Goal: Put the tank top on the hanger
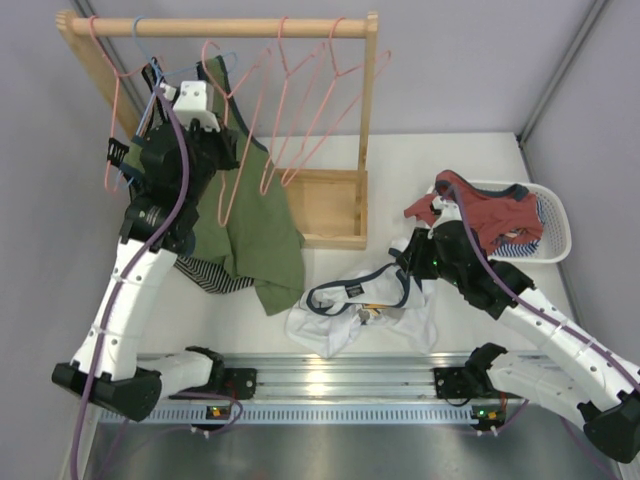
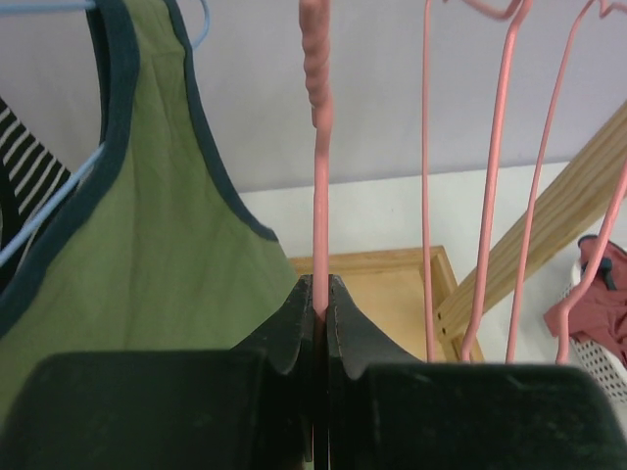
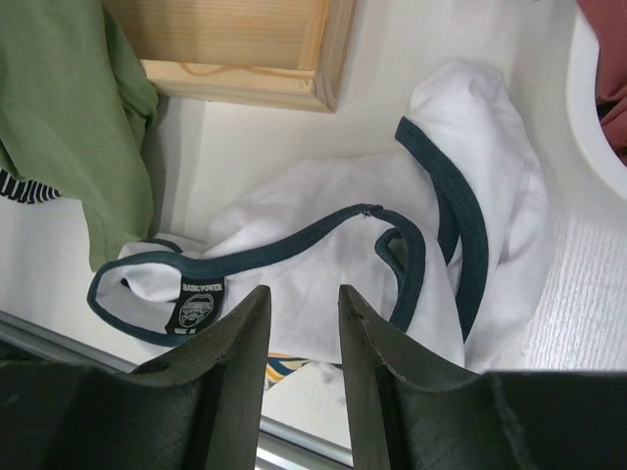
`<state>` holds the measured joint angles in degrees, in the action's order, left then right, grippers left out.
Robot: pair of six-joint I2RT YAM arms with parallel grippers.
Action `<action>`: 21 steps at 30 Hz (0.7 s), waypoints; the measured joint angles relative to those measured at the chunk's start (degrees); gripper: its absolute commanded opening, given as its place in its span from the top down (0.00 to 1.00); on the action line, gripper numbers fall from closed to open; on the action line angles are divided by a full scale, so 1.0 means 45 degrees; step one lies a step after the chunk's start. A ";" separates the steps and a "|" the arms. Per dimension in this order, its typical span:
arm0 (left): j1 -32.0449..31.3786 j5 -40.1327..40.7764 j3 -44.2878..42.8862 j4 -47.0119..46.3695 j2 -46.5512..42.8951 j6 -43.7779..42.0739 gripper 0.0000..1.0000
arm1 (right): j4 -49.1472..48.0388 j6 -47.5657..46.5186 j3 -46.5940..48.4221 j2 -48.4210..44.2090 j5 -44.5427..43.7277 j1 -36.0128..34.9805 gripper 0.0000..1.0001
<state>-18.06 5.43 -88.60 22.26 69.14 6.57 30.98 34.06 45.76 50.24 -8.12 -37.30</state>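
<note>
White table [image 1: 440,160], grey walls, wooden rack [image 1: 220,27] at far left w/ several pink hangers on its bar.

L gripper [image 2: 320,286]: jaws pressed together on the wire of one pink hanger [image 2: 320,186], just below its twisted neck. The hanger hangs upright; its hook is out of the wrist view. Just left of it is an olive green top [image 2: 147,245] on a light blue hanger [image 2: 49,209], w/ more pink ones to the right.

R gripper [image 3: 304,294]: fingers apart, nothing between them, poised over the tank top [image 3: 323,245]. The top lies crumpled on the table near the front rail [image 1: 330,375], neck trim and label up. Can't tell if the tips touch cloth. Further right, a basket [image 1: 556,215] w/ a red garment [image 1: 490,212].

Step, as I read it: hanger secured, top not yet picked up. Next move prob. calls for R to drop onto a strap or neck edge, close and lift clear. Top and hanger then have to meet so a wire end threads the neck opening. Loose folds, so aim for one layer only.
</note>
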 measured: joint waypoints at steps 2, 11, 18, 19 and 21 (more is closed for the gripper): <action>-0.0010 -0.0010 0.0699 0.0194 -0.0641 0.0185 1.00 | 0.0000 -0.0092 0.0000 0.0000 -0.0039 0.0000 0.66; -0.0102 -0.0743 0.4167 0.1481 -0.3643 0.1214 1.00 | 0.0092 -0.0486 0.0000 0.0005 -0.0379 0.0000 0.66; -0.0107 -0.1734 0.5430 0.3055 -0.5367 0.1627 1.00 | 0.0102 -0.0699 0.0000 0.0029 -0.0597 0.0000 0.67; -0.0107 -0.1928 0.5625 0.3215 -0.5620 0.1656 1.00 | 0.0102 -0.0719 0.0000 0.0044 -0.0636 0.0000 0.67; -0.0107 -0.2356 0.6101 0.3585 -0.6183 0.1676 1.00 | 0.0102 -0.0767 0.0000 0.0107 -0.0714 0.0000 0.67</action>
<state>-18.55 -5.17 -61.14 38.39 41.32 14.11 31.44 30.61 45.76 50.72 -11.33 -37.30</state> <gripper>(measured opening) 0.058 0.337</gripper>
